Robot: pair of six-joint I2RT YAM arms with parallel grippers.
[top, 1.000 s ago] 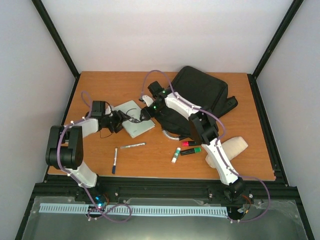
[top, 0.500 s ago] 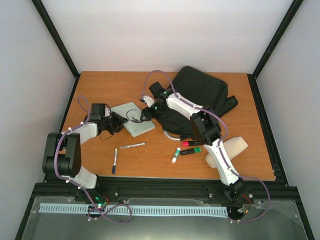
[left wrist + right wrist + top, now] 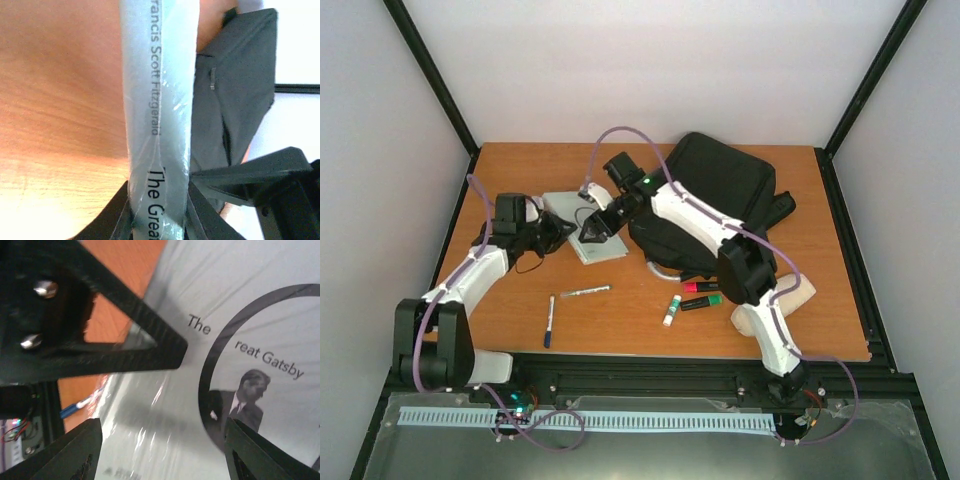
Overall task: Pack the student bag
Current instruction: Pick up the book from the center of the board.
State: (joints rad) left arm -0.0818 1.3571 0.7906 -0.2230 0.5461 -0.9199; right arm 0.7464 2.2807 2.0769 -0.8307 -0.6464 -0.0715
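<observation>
Pens [image 3: 549, 320]: lay loose near front edge, unpacked.
Pouch [image 3: 775, 298]: lay to their right, unpacked.
Left gripper [image 3: 157, 210]: clamped on book [image 3: 610, 248] spine.
Right gripper [image 3: 592, 228]: spread wide over book cover.
Bag [image 3: 720, 180]: lay far right of centre; nothing visibly packed, so judged barely begun.

book spine [image 3: 157, 125]: Francis Scott Fitzgerald, The Grea | cover [image 3: 260, 340]: The reat Gatsby

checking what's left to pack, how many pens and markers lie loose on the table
5: dark pen and silver pen front left; white stick, pink marker and green marker front centre, near the student bag. The bag may hide more.
</observation>
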